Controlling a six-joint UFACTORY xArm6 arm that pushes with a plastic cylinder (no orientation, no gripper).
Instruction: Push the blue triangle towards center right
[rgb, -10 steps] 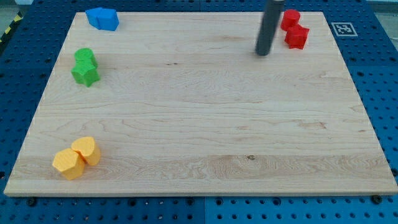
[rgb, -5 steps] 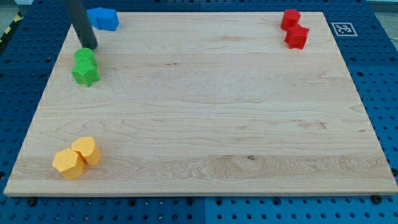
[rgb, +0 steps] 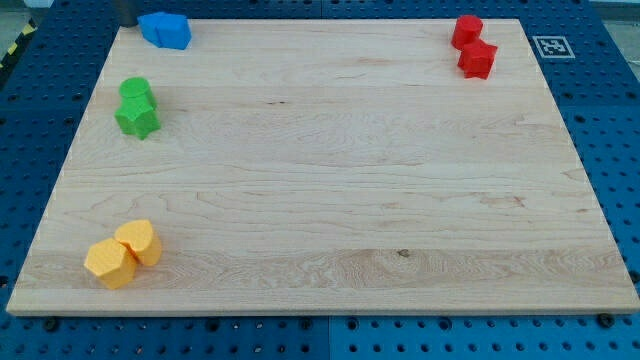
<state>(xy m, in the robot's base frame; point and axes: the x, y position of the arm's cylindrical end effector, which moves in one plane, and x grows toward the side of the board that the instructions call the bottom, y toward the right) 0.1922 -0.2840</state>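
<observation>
Two blue blocks sit touching at the board's top left corner; the left one (rgb: 153, 27) looks like the blue triangle, and the right one (rgb: 176, 31) is a blockier shape. Only a short dark piece of my rod shows at the view's top edge. My tip (rgb: 127, 22) is just to the left of the blue pair, at the board's top edge, a small gap away from the blue triangle.
A green pair (rgb: 136, 106) sits at the left, below the blue blocks. A red pair (rgb: 473, 46) is at the top right. A yellow and orange pair (rgb: 123, 253) is at the bottom left. The wooden board (rgb: 330, 180) lies on a blue pegboard.
My rod swept from near the red pair at the top right across to the left above the green blocks, then up to the top edge left of the blue blocks. No block has moved.
</observation>
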